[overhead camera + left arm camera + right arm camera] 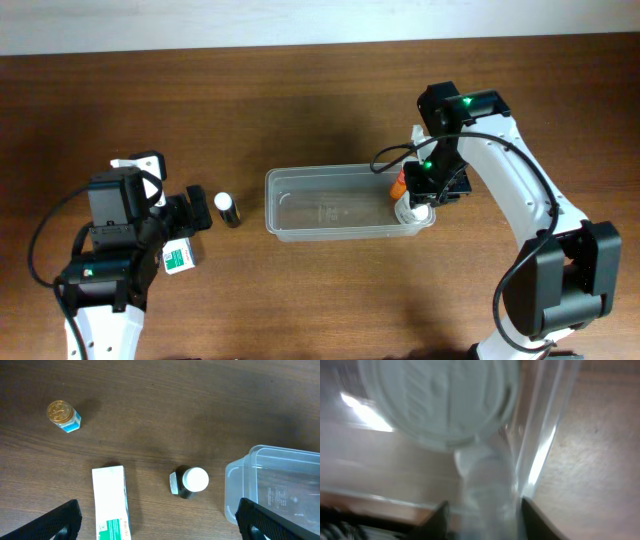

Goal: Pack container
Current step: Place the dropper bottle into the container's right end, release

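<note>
The container (300, 232) is a clear shallow tub in the middle of the table; its left end also shows in the left wrist view (240, 490). My right gripper (418, 200) is at the tub's right end, opening around a translucent white bottle (487, 495) with a round white lid (440, 400), at the tub's inner wall. An orange piece (398, 185) shows beside it. My left gripper (195, 215) is open and empty, left of the tub. A small dark bottle with a white cap (229, 209) (192, 481) stands between that gripper and the tub.
A white and green box (180, 257) (111, 505) lies flat by my left gripper. A small gold-capped jar (62, 415) stands farther off in the left wrist view. The wooden table extends all around.
</note>
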Tool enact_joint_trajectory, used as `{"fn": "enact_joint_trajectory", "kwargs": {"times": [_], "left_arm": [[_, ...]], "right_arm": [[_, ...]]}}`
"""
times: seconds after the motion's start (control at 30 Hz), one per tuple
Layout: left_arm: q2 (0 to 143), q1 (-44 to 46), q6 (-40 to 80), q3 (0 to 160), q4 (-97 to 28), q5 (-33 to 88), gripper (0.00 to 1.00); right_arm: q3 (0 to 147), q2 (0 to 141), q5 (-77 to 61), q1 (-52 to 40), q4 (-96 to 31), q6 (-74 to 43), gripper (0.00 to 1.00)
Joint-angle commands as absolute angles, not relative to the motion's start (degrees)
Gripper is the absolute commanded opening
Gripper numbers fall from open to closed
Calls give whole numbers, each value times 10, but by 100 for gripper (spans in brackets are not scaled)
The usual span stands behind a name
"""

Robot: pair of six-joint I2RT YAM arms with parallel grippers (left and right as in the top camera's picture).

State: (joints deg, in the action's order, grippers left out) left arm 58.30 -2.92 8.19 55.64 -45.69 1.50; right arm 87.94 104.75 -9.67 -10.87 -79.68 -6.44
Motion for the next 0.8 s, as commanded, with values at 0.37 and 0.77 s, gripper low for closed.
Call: {"fn": "enact_joint_trajectory", "kwargs": {"times": [0.37,0.77], "left_arm": [[584,-28,79,569,-457,11,99],[621,-28,79,569,-456,13,99]], "right_arm": [[909,972,-52,-112,-792,-47,59],[925,824,-15,27,-725,-76,98]]}}
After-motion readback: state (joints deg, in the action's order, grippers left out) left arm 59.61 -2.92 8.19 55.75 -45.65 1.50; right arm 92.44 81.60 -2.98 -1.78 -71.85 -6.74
